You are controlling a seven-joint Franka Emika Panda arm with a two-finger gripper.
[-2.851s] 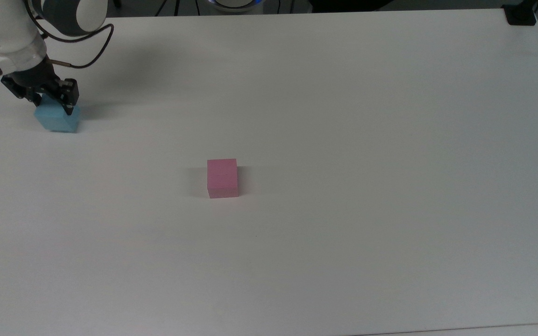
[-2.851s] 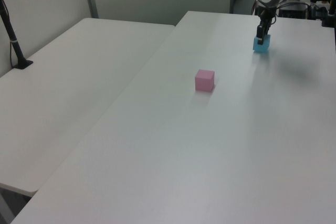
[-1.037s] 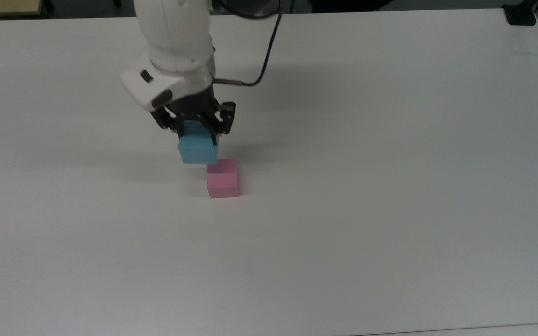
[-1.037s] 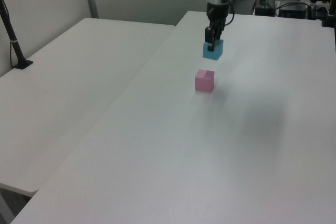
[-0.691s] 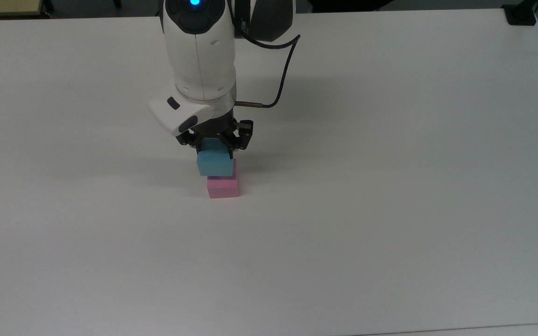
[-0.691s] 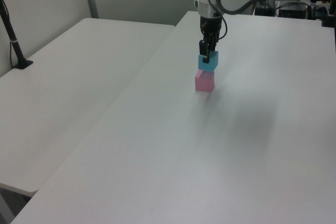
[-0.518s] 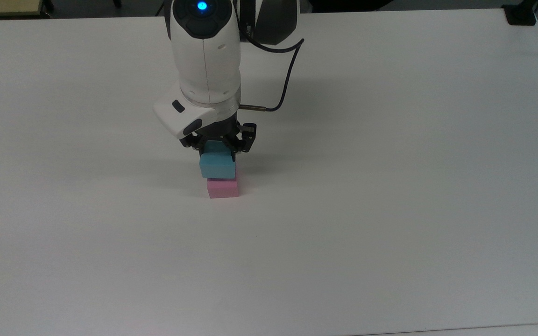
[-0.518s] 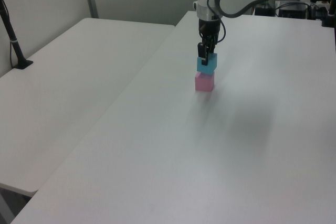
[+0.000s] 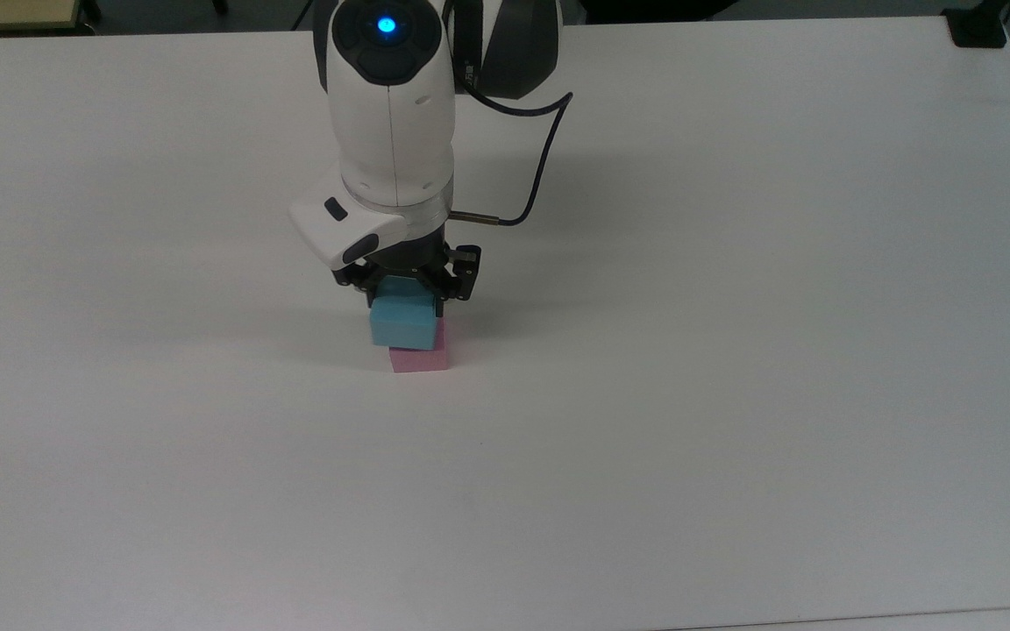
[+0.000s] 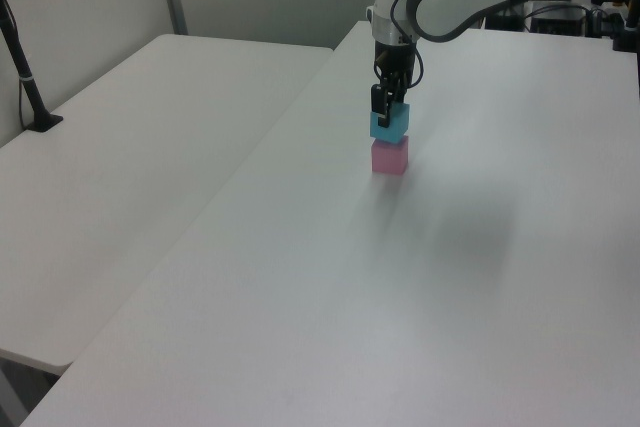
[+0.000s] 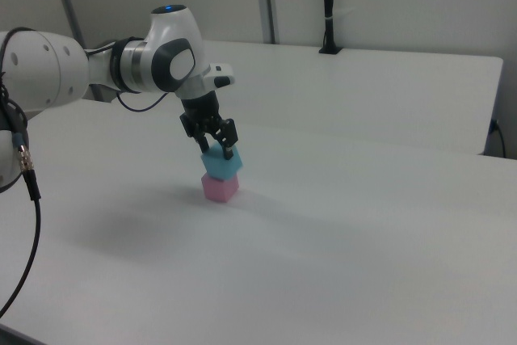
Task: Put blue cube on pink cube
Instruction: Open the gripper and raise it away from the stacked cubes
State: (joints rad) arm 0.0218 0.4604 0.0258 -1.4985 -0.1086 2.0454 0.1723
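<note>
Currently the tool (image 9: 406,294) is opening around the blue cube (image 9: 401,322). Blue cube sits on or just above the pink cube (image 9: 418,358); contact unclear. Pink cube rests on the desk (image 9: 733,350).

In the top view, the blue cube (image 9: 401,325) hides most of the pink cube (image 9: 420,359).

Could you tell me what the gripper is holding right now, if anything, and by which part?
The gripper is opening around the blue cube, its fingers beside the upper part of two opposite sides, above the pink cube.
</note>
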